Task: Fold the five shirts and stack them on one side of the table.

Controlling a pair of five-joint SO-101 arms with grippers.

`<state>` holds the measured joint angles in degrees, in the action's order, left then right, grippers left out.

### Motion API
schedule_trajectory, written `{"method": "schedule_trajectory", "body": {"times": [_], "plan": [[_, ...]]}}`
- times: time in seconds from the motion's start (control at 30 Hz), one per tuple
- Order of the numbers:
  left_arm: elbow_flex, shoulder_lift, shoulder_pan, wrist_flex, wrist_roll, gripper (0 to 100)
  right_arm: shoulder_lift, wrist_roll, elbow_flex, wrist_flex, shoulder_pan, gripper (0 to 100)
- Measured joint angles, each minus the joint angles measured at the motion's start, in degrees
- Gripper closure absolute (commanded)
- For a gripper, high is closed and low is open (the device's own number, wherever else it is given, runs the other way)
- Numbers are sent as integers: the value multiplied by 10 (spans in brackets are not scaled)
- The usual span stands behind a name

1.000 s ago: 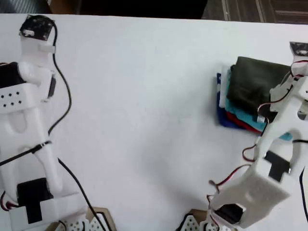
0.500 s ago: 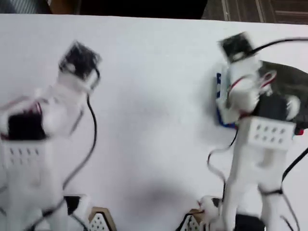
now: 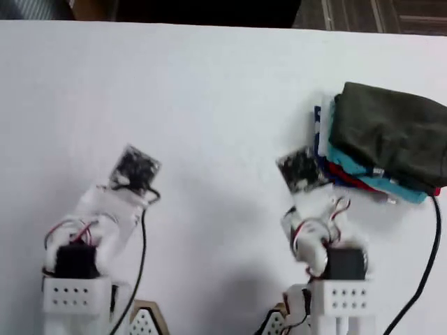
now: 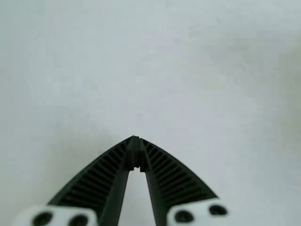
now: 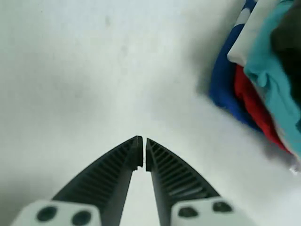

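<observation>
Folding looks finished to me: the stack of shirts [image 3: 384, 143] lies at the right side of the table [image 3: 209, 84], dark green one on top. Its long side runs across toward the right edge, a little slanted. The left gripper [image 4: 136, 141] and right gripper [image 5: 143, 141] are both clenched on nothing. I judge that the next move is only to park the arms.

Left tool [image 4: 135, 141] and right tool [image 5: 142, 140] each closed, empty, angled downward
</observation>
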<state>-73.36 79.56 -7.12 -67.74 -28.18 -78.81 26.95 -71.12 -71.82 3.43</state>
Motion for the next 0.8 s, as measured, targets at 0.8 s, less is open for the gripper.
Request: {"method": "schedule_trajectory", "body": {"times": [0.8], "plan": [[-224,235,-118,-12,236,973,-235,-135,-253,4,0,974]]}}
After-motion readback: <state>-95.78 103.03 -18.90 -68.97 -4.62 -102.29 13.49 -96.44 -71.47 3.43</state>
